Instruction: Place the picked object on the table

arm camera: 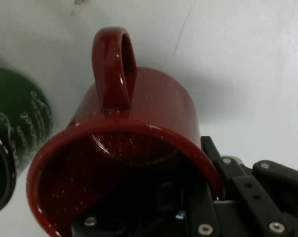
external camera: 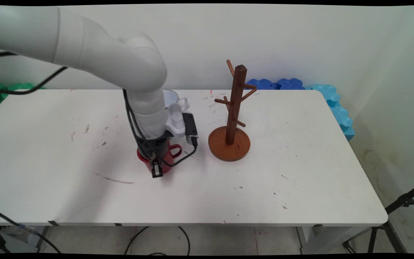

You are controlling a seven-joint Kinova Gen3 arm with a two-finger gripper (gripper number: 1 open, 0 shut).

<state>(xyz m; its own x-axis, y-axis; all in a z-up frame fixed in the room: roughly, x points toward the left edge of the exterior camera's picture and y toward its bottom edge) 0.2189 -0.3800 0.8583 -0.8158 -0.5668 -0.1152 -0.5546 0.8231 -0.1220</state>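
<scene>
A dark red speckled mug (external camera: 169,157) stands upright on the white table (external camera: 300,172), its handle pointing right towards the mug tree. My gripper (external camera: 156,166) comes straight down on its near rim. In the hand view the red mug (arm camera: 139,128) fills the picture and the gripper (arm camera: 198,200) straddles the wall, one finger inside the cup and one outside, pressed against it. The mug's base still rests on the table. A green mug (arm camera: 15,133) with pale lettering stands close beside the red one; in the main view the arm hides it.
A brown wooden mug tree (external camera: 233,115) with bare pegs stands on a round base just right of the mugs. A white mug (external camera: 174,99) shows behind the wrist. Blue foam pieces (external camera: 332,104) lie along the table's far right edge.
</scene>
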